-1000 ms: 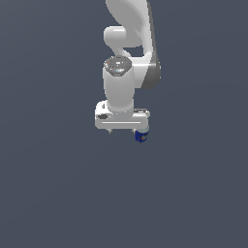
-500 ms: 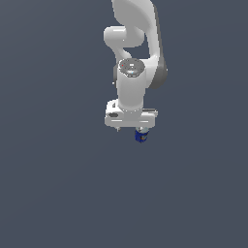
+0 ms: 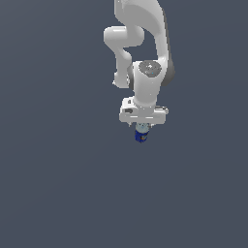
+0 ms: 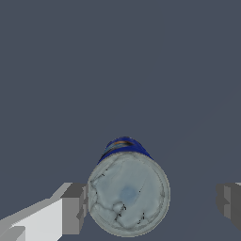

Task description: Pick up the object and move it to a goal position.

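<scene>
i have the gripper (image 3: 142,127) directly above the can (image 3: 141,136) in the exterior view, fingers pointing down, the can showing just below the white hand. on the wrist view the can (image 4: 128,192) stands upright between the 2 fingers (image 4: 73,208): 1 pad looks touching or just beside its wall, the other sits well apart on the far side. so the jaws are spread, nothing pinched yet, and the can is off-centre in the gap.

handling, my read: rigid metal-looking cylinder, small and likely light, narrower than the hand. smooth curved wall, so probably slippery, and it may roll out sideways if the pads meet it off its axis. silvery lid looks flat, with no use as a hold.

i'd take it across the diameter, pads on the blue side wall below the rim. since closing may shove it sideways first, i'd centre it before squeezing. i can't tell from these views how far down the wall the pads reach.
</scene>
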Motion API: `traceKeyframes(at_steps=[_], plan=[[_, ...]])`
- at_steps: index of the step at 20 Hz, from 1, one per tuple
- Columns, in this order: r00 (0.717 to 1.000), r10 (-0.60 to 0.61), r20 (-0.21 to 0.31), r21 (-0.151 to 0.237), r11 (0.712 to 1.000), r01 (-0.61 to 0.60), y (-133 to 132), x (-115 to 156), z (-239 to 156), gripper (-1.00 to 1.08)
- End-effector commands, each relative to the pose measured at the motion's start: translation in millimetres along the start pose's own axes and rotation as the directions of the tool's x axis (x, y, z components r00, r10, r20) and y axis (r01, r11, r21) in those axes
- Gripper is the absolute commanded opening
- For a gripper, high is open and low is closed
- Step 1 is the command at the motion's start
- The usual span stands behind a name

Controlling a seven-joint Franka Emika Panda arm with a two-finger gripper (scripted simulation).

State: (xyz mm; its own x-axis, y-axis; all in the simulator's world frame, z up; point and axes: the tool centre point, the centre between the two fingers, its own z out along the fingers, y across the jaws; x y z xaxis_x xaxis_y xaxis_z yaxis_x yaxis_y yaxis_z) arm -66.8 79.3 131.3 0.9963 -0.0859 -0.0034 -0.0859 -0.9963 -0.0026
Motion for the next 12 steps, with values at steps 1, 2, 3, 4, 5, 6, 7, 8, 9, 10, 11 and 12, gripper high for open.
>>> traceKeyframes(at_steps=[1,2,3,4,5,6,7,8,9,10,11,12], plan=[[1.000,0.009,-0.002,-0.001,1.000,-0.009,-7.1,-8.2,3.7,1.00],[1.000,0.011,-0.003,-0.002,1.000,-0.011,-9.1,-10.5,4.8,1.00],[1.000,0.012,-0.003,-0.002,1.000,-0.012,-10.8,-12.4,5.6,1.00],[1.000,0.014,-0.003,-0.002,1.000,-0.014,-12.1,-13.9,6.3,1.00],[1.000,0.015,-0.003,-0.002,1.000,-0.015,-13.0,-14.9,6.7,1.00],[1.000,0.015,-0.003,-0.002,1.000,-0.015,-13.5,-15.6,7.0,1.00],[1.000,0.015,-0.003,-0.002,1.000,-0.015,-13.8,-15.8,7.1,1.00],[1.000,0.013,-0.003,-0.002,1.000,-0.013,-13.1,-14.8,6.7,1.00],[1.000,0.013,-0.003,-0.002,1.000,-0.013,-13.1,-14.8,7.0,1.00],[1.000,0.013,-0.003,-0.002,1.000,-0.013,-13.2,-14.9,8.0,1.00],[1.000,0.013,-0.003,-0.002,1.000,-0.013,-13.2,-14.9,9.7,1.00],[1.000,0.013,-0.003,-0.002,1.000,-0.013,-13.3,-15.1,12.0,1.00]])
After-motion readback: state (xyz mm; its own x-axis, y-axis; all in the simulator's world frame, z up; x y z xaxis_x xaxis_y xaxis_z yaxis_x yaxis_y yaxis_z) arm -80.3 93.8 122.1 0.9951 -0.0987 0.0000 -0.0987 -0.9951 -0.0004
